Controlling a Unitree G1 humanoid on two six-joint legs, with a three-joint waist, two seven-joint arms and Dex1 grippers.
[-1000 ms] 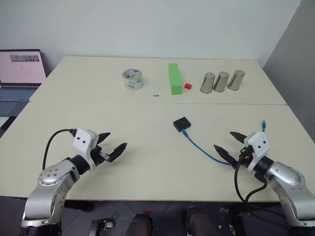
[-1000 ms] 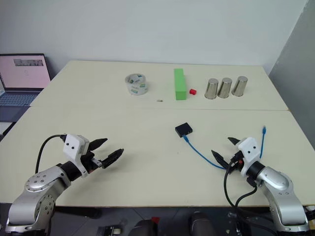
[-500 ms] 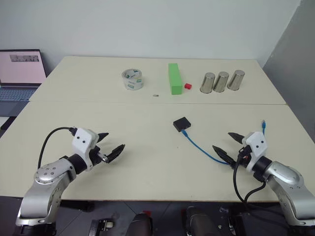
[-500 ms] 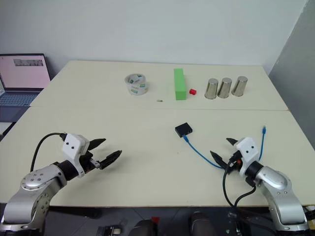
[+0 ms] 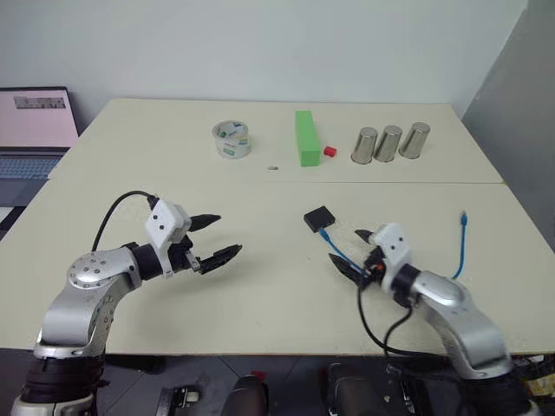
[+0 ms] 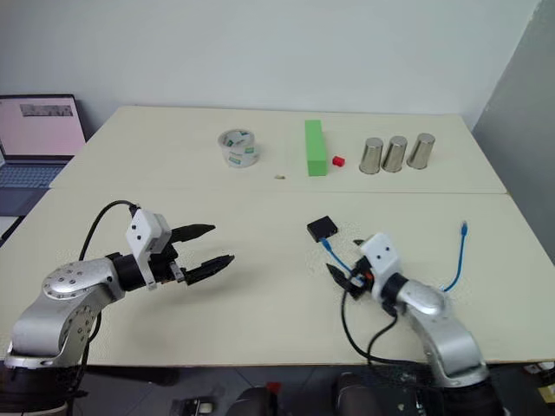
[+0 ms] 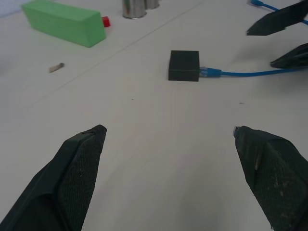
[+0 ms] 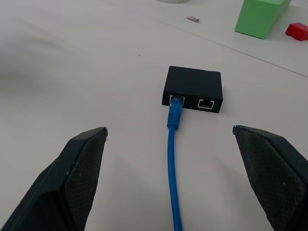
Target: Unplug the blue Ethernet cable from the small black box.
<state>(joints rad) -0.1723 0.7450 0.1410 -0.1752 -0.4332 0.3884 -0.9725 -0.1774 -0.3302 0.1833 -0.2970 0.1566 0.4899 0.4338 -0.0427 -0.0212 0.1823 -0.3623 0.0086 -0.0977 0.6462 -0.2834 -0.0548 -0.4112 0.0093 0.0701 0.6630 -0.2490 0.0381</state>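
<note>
My right claw hovers low over the tabletop with its two fingers spread wide apart and nothing between them. The blue Ethernet cable runs straight out between those fingers, and just beyond the tips sits the small black box, near but not touching. The cable's plug is seated in one of the two ports on the box's near face; the port beside it is bare. From the head cameras I see the box lying just far and left of the right claw, and the cable passing under that claw, curving off to the right and ending in a loose plug further out on the right.

My left claw is well apart to the left, fingers also spread wide and holding nothing, aimed across the tabletop toward the box.

On the far half of the tabletop stand a roll of tape, a green block, a small red piece beside it, and three metal cups. A laptop sits at far left.
</note>
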